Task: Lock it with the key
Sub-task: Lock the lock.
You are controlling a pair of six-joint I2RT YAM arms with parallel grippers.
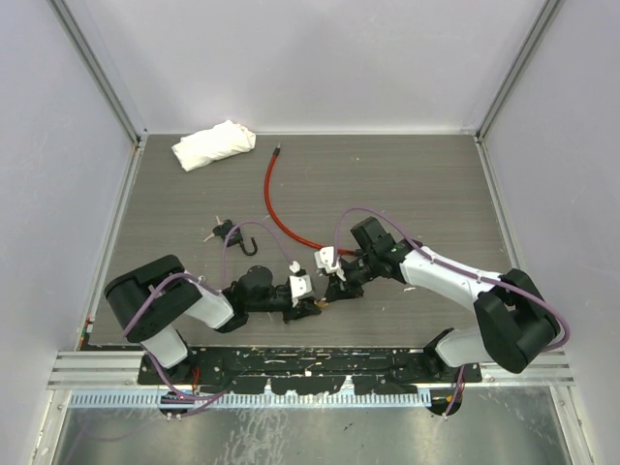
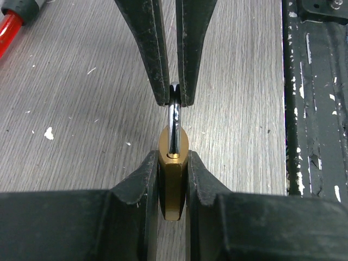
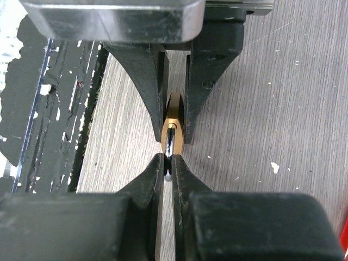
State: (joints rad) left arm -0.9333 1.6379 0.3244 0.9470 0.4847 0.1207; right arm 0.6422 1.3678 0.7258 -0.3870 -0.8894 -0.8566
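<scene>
Top view, left to right: a white cloth (image 1: 214, 144) lies at the far left corner of the table (image 1: 417, 184). A small dark item (image 1: 232, 235) with a hooked loop lies nearer the middle; it may be the key, but it is too small to tell. A red cable (image 1: 274, 205) runs just beside it, from the far side toward the centre. In front of these, the two arms meet near the table's near edge, with the left gripper (image 1: 312, 304) and the right gripper (image 1: 335, 289) tip to tip over the padlock (image 1: 319, 306).

Left wrist view: the left gripper (image 2: 173, 163) is closed on the brass body of the padlock (image 2: 173, 187), one finger on each flat face. The steel shackle (image 2: 174, 122) stands out of the body, and its top is pinched between the fingers of the right gripper (image 2: 174, 100). The red cable (image 2: 10, 30) shows at the upper left, and a black base rail (image 2: 315, 109) at the right.

Right wrist view: the base rail (image 3: 54, 109) lies at the left. The right gripper (image 3: 167, 160) is closed on the shackle (image 3: 170, 142). Beyond it, the left gripper (image 3: 174, 122) clamps the padlock (image 3: 174, 111) body. The padlock is held just above the wood-grain tabletop (image 3: 272, 109).
</scene>
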